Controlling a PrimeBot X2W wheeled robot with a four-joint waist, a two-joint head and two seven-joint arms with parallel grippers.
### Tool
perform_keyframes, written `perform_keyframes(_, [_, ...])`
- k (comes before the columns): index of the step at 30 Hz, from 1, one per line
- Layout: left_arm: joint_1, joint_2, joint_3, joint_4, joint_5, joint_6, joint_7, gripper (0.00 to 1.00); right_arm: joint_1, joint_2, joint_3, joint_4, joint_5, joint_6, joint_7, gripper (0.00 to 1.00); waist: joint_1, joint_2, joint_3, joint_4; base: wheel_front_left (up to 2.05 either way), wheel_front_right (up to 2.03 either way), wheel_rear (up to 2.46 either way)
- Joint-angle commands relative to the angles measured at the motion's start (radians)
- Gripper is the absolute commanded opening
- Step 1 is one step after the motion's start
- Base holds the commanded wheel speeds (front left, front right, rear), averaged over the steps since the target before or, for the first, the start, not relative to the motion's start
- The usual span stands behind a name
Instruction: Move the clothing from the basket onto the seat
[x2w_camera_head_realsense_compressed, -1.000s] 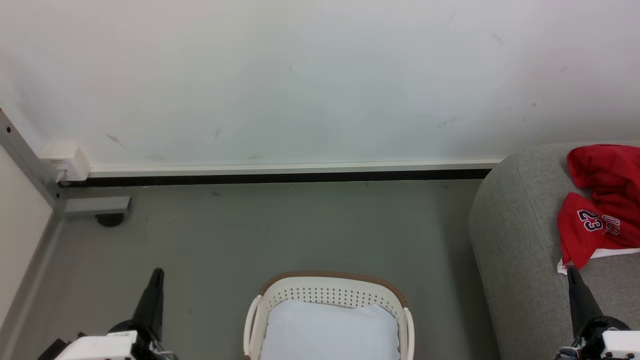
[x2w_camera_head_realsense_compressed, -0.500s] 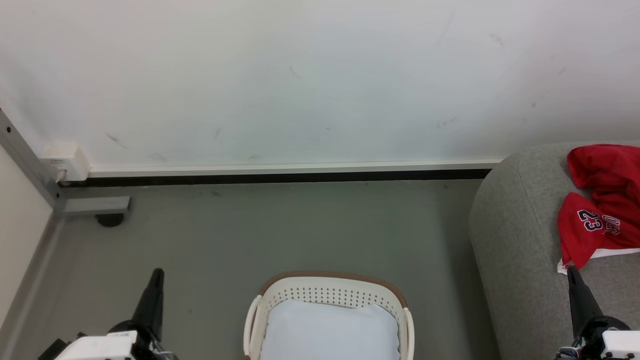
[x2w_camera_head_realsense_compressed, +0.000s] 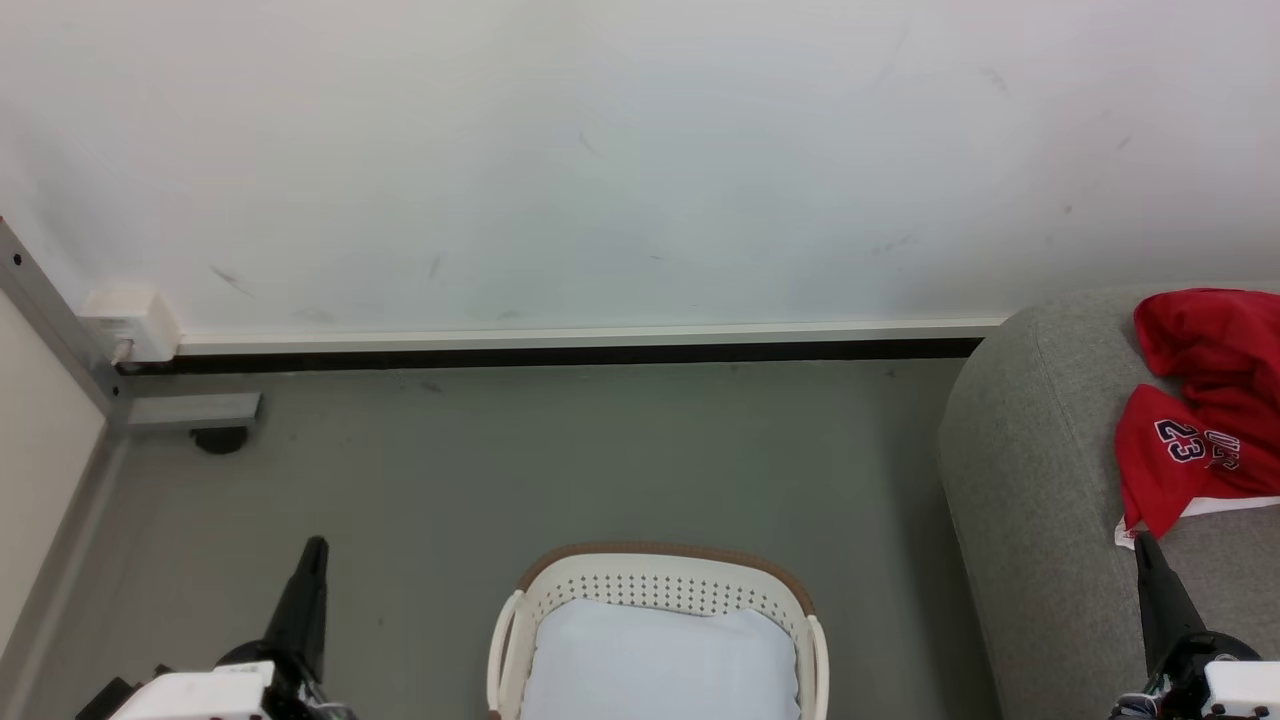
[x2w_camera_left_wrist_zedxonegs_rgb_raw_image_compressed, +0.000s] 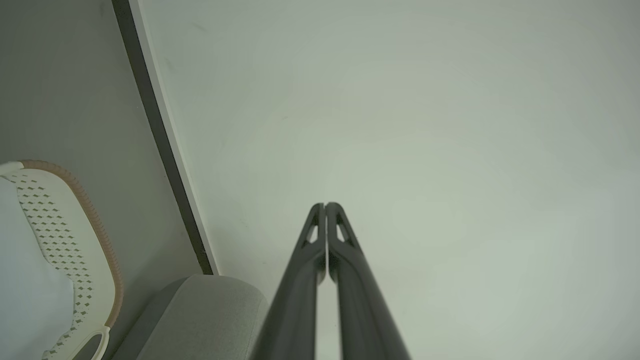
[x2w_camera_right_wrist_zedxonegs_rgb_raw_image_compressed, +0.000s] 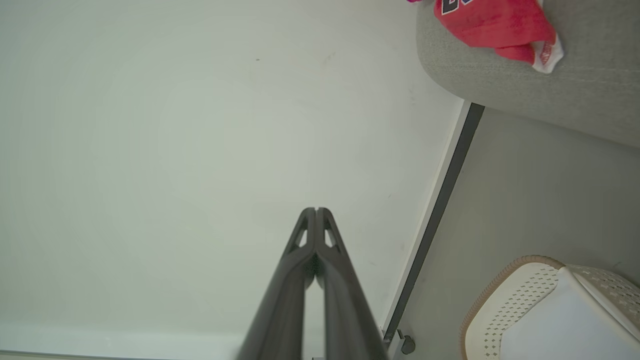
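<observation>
Clothing (x2w_camera_head_realsense_compressed: 1205, 400) lies on seat (x2w_camera_head_realsense_compressed: 1030, 480), basket (x2w_camera_head_realsense_compressed: 660, 572) w/ just a pale pad (x2w_camera_head_realsense_compressed: 660, 660) (task apparently done); L fingers (x2w_camera_head_realsense_compressed: 303, 605), R fingers (x2w_camera_head_realsense_compressed: 1158, 600) pressed together, empty, next prob. a rest pose.

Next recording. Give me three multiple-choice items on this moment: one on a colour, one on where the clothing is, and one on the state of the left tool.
1. The basket has a rim that is: A blue; B brown; C black.
2. The red clothing lies: A in the basket; B on the floor; C on the grey seat.
3. The left tool is: A shut with nothing held; B wide open; C shut on cloth.

Key:
1 B: a brown band runs along the far rim.
2 C: the garments sit on the seat, while the basket holds a pale pad.
3 A: its fingers meet at the tips with nothing between them.
</observation>
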Motion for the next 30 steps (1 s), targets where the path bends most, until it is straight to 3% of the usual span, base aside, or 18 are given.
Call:
perform_keyframes(1, [-0.009,0.007,0.003,-0.002,-0.012,-0.007,0.004,0.0,-0.013,-0.006,-0.003,-0.004,0.002,-0.002,0.003,0.0,0.0,0.0,0.0,0.0,0.0,0.0,0.0])
perform_keyframes(30, [-0.009,0.007,0.003,-0.002,-0.013,-0.007,0.004,0.0,-0.013,-0.006,-0.003,-0.004,0.002,-0.002,0.003,0.0,0.0,0.0,0.0,0.0,0.0,0.0,0.0])
